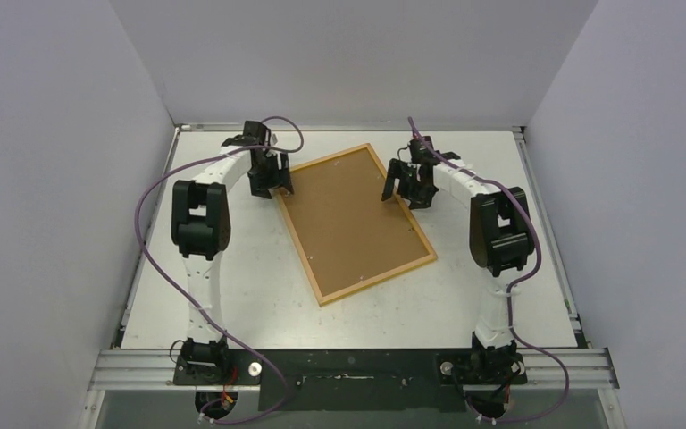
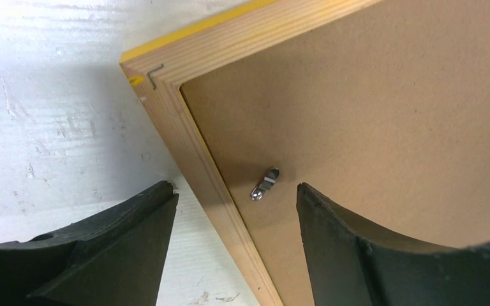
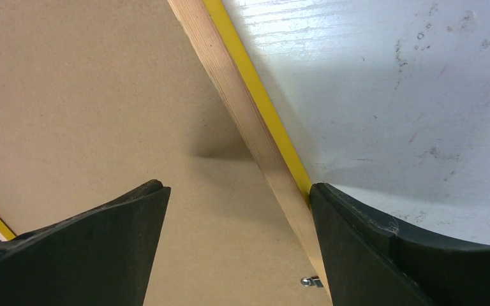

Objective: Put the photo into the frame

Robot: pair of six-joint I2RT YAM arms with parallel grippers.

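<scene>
The frame [image 1: 378, 279] lies face down in the middle of the table, light wood back up, with the brown backing board [image 1: 353, 219] sitting in it. The photo is not in view. My left gripper [image 1: 280, 189] is open and straddles the frame's left edge near its far corner; in the left wrist view [image 2: 235, 190] one finger is over the table and the other over the board [image 2: 370, 115], by a metal clip [image 2: 265, 183]. My right gripper [image 1: 402, 192] is open and straddles the right edge [image 3: 242, 115], with its right finger [image 3: 357, 236] close against the yellow rim.
White walls close in the table on three sides. The arm bases and a metal rail [image 1: 348, 366] run along the near edge. Another small metal clip [image 3: 311, 281] sits on the board by the right edge.
</scene>
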